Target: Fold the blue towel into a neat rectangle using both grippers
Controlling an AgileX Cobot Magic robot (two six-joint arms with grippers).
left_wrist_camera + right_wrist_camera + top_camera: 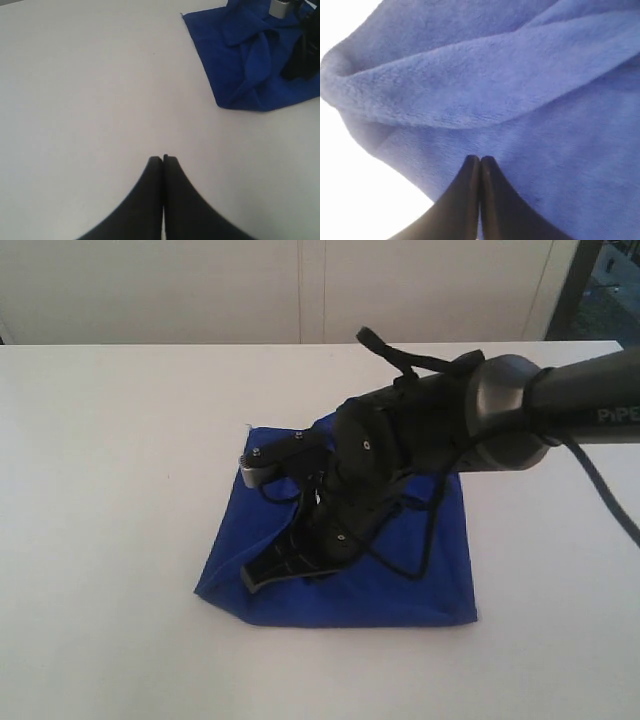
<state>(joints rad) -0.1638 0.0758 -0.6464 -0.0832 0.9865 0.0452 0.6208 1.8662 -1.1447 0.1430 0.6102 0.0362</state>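
Blue towel (pixel 300 605) rumpled beneath right end effector (pixel 256 580), jaws together.

Blue towel (pixel 410 580): 1, same one in all 3 views; desk (pixel 120 440): 1, white; pincers: 2 in total, 1 close-up per wrist view, i.e. left pincer (pixel 163 159) and right pincer (pixel 480 160); fingers per pincer: 2, so 4 altogether; arm (pixel 560 390) in ext. view: 1 only, the right; pincers in ext. view: 1, the right; grey block (pixel 255 472) nr that wrist: 1, seen again at edge of left wrist view; black cables (pixel 428 530): several thin loops plus 1 thicker lead at the right edge, exact no. unclear; big rolled folds of towel in right wrist view: 1.
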